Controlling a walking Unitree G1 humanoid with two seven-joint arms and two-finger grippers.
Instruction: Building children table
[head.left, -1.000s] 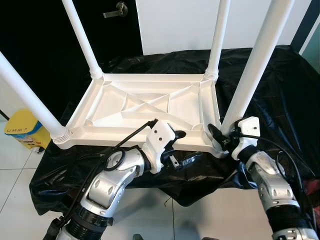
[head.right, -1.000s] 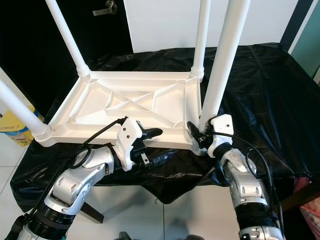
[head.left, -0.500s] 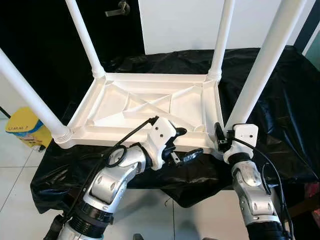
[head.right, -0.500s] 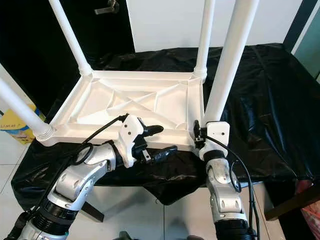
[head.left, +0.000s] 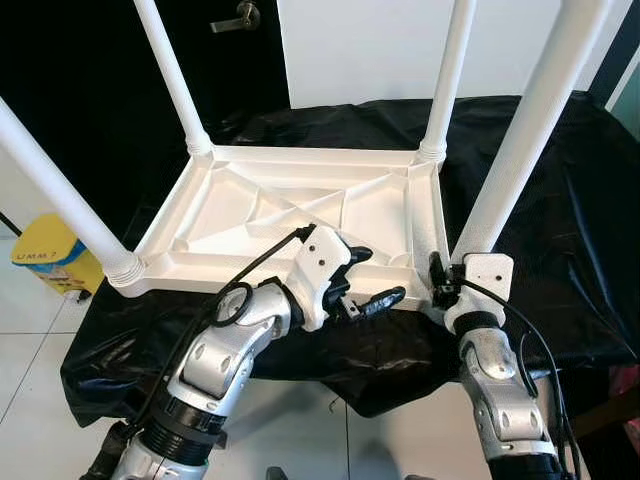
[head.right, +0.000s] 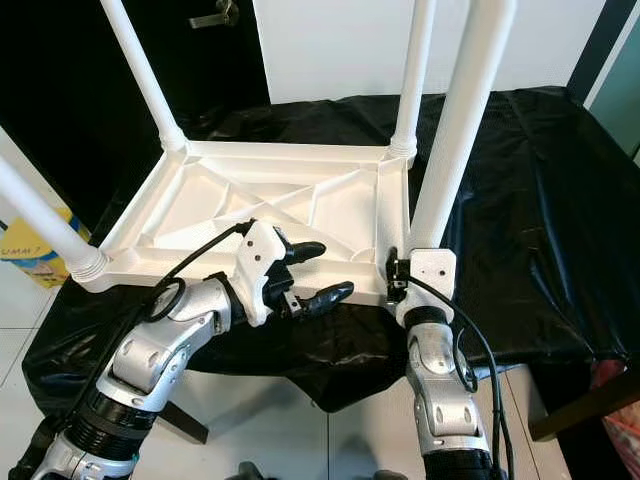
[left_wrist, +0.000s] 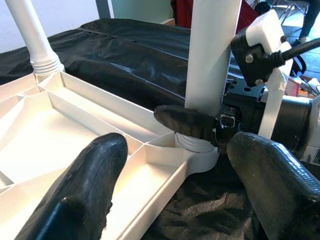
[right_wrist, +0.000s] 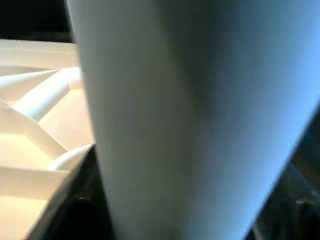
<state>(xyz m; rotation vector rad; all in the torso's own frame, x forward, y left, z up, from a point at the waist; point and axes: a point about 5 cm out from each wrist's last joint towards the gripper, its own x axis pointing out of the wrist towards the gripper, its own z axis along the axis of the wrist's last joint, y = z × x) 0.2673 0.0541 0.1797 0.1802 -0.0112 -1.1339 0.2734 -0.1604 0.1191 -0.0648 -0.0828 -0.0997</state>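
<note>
Our right gripper (left_wrist: 210, 127) clamps the base of the near-right white plastic leg (head.left: 520, 130) on the upturned white plastic tabletop (head.left: 300, 215); we should twist squarely to seat it; our left gripper (head.left: 368, 282) gapes empty over the near rim; black sheeting (head.left: 560, 200) covers the bench, a dark door (head.left: 80, 60) behind.

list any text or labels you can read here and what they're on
"UMM?" in dark letters on the yellow and blue bin on the floor at the robot's left; the last mark is blurred and uncertain.
Nothing legible on the white table, its legs, the black cloth or either gripper.
</note>
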